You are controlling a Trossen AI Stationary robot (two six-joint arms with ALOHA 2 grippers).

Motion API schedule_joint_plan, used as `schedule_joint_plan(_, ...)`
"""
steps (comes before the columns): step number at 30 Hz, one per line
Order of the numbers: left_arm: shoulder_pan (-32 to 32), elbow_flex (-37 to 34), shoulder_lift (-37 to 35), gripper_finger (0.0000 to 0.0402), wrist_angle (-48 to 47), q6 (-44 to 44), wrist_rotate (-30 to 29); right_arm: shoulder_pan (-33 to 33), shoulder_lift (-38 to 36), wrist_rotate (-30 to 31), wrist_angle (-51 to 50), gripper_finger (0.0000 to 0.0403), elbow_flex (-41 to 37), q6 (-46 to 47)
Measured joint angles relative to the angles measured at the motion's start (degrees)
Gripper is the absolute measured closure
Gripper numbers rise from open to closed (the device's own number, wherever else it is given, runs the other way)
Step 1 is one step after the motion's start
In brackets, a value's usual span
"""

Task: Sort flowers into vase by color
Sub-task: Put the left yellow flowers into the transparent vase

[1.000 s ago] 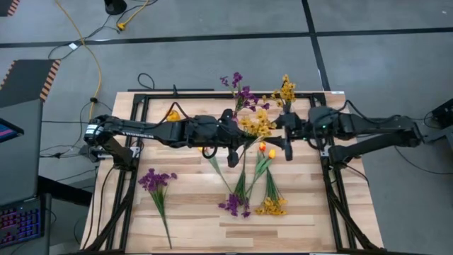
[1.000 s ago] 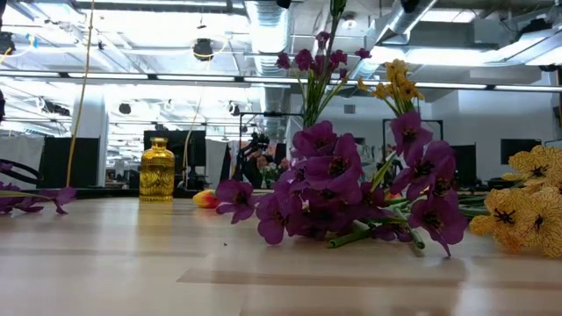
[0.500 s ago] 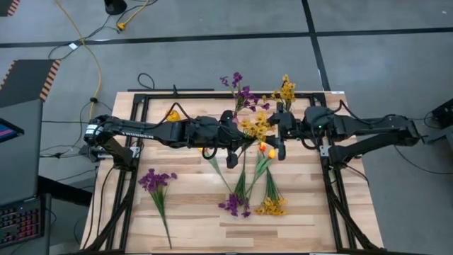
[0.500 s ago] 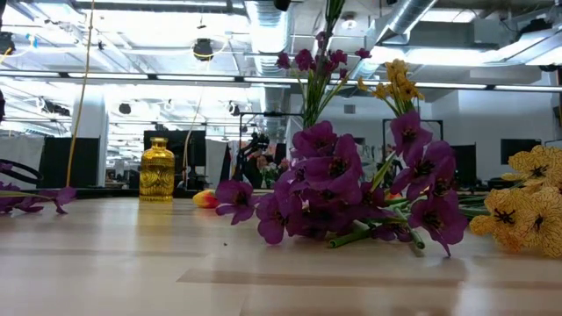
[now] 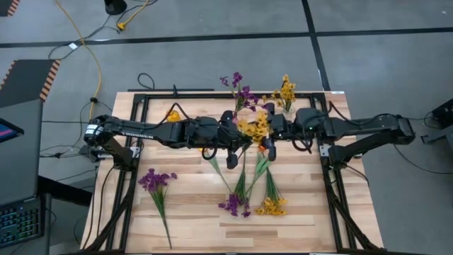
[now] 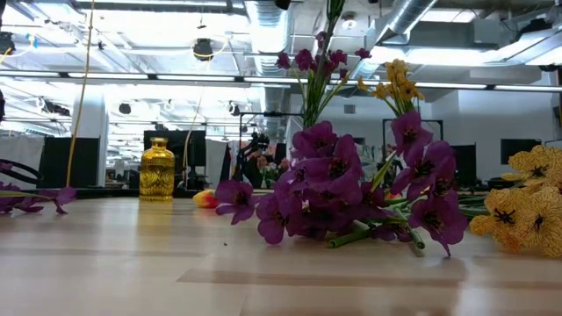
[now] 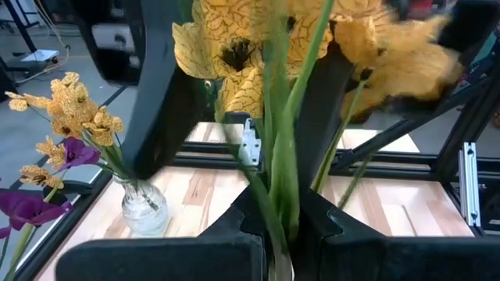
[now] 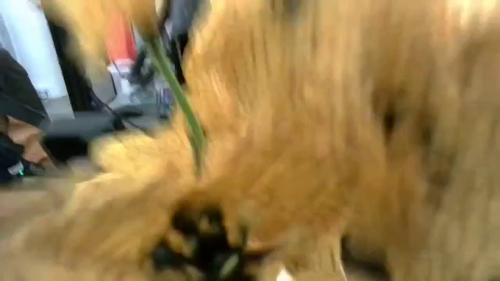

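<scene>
Pale wooden table (image 5: 191, 212) amid grey floor (image 5: 212, 42), ceiling lights (image 6: 202, 79)

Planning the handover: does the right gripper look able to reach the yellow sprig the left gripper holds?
Probably yes: the right gripper, fingers open, is right beside the yellow sprig clamped in the left gripper, with nothing between them.

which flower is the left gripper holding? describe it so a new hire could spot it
Start at the wooden table and follow the left arm to mid-table. Its left gripper is shut on the stem of a yellow sprig. Unlike the yellow sprig lying near the front edge, this one is lifted, with the right gripper beside it.
</scene>
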Motion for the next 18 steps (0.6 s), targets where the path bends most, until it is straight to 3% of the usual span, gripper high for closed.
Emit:
schedule_joint_plan(7, 0.0, 0.0, 0.0, 0.0389, 0.4, -0.1, 0.0, 0.0, 0.0, 0.0, -1.1, 0.0220, 0.0, 0.7)
schedule_joint_plan(14, 0.0, 0.0, 0.0, 0.0388, 0.2, 2.2, -0.1, 0.0, 0.0, -0.5, -2.0, 0.0312, 0.0, 0.9)
schedule_joint_plan(18, 0.1, 0.0, 0.0, 0.0368, 0.1, 6.1, 0.6, 0.1, -0.3, -0.6, -3.1, 0.0366, 0.0, 0.9)
